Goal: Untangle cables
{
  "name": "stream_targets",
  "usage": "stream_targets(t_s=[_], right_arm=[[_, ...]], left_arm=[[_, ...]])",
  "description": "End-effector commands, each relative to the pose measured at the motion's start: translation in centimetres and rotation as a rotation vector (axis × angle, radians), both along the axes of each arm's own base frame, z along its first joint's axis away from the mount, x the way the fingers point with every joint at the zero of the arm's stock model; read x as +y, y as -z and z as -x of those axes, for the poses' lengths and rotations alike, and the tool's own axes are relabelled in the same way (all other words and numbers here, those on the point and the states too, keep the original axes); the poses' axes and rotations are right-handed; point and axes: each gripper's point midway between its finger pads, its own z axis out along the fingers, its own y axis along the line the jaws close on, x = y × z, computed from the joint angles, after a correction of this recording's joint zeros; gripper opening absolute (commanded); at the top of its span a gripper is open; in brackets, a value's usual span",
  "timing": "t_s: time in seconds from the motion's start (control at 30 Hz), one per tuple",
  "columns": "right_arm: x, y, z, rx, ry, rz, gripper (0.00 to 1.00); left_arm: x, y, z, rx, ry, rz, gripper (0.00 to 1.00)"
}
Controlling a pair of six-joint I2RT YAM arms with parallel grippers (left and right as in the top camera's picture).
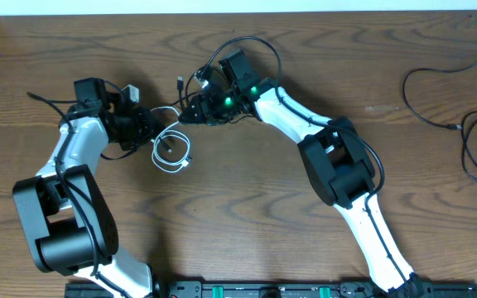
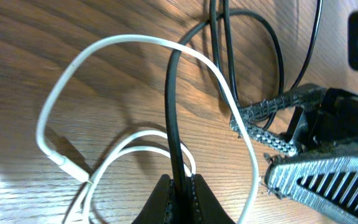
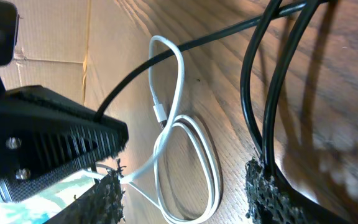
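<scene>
Long cable (image 2: 174,124) between left end effector (image 2: 179,190) and right end effector (image 3: 186,183), short coiled cable (image 1: 172,152) before them on table (image 1: 247,207).

No writing (printed, stamped or stuck on) is legible anywhere.

From directly above, the fixed overhead camera looks straight down on the table (image 1: 321,50) from far off, taking in both my arms, with the white cable (image 1: 172,153) small between my wrists. My left wrist camera sits low and very near the white cable, looking out over my left gripper (image 2: 179,198) across its loops, while my right wrist camera faces back from the white cable's opposite side, just as near, past my right gripper (image 3: 182,190). All three views share the white cable and the black cable (image 2: 174,112) crossing it.
</scene>
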Motion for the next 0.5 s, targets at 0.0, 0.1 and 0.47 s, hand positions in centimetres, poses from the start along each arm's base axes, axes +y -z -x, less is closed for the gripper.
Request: stream_targets(t_s=[0.0,0.1,0.47], right_arm=[[-0.5,1.4,0.4,0.049,0.004,0.023,0.59],[-0.6,1.1,0.6,0.066,-0.010,0.008,0.56],[-2.7,-0.5,-3.1,0.110,0.088,-0.062,0.50]], left_arm=[[-1.0,0.6,0.5,0.009,0.043,-0.018,0.07],[-0.8,0.5,0.3,0.049,-0.030,0.005,0.07],[-4.4,-1.6,1.7,0.092,0.132,0.040,0.07]])
